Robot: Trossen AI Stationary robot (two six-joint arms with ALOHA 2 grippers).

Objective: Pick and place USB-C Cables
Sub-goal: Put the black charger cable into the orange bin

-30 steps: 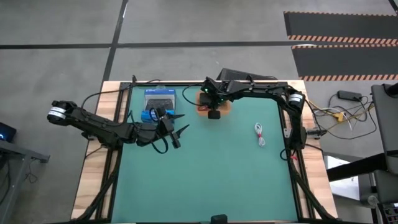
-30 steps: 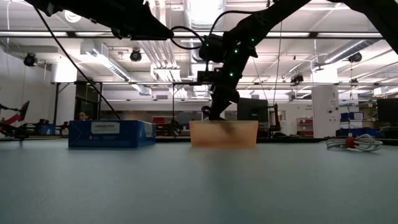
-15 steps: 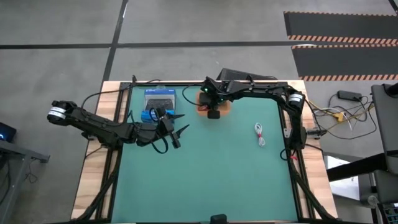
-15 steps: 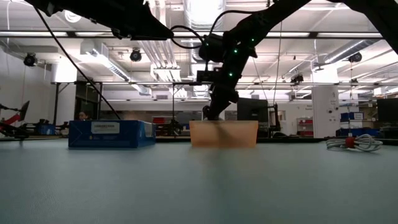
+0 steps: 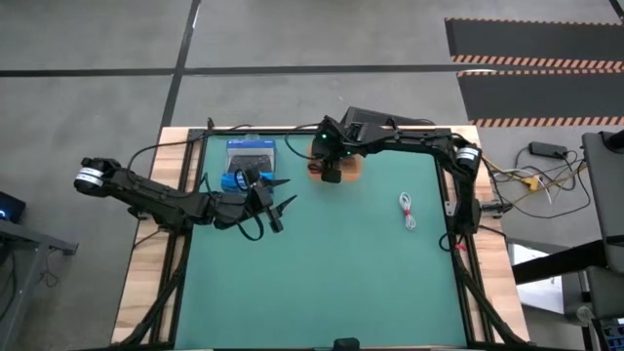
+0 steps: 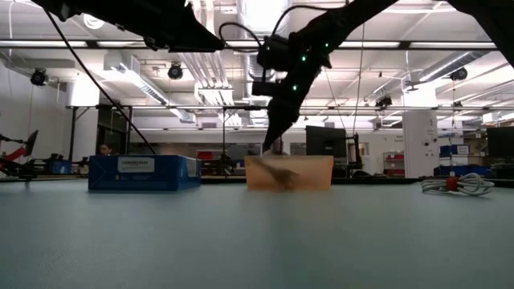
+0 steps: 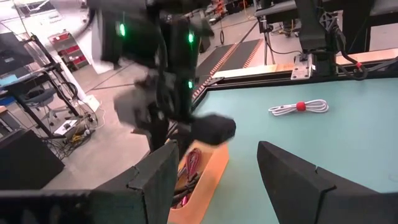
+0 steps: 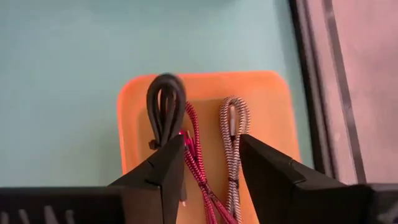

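An orange tray (image 8: 267,93) stands at the far middle of the green mat. A black cable (image 8: 165,102), a red-pink cable (image 8: 196,146) and a grey braided cable (image 8: 231,124) lie side by side in it. My right gripper (image 8: 211,140) hangs open just above the tray (image 5: 349,168), fingers pointing down and clear of the cables. A white cable (image 5: 408,210) lies on the mat to the right. My left gripper (image 5: 283,195) waits open over the mat's left part, near the blue box.
A blue box (image 5: 251,154) stands at the far left of the mat, close behind my left gripper. A black frame (image 5: 458,210) runs along the mat's edges. The mat's near half (image 5: 322,283) is bare.
My right gripper has risen a little out of the orange tray and shifted slightly toward the far edge. In the low view a dark cable now shows lying on the tray's bottom below the fingers.
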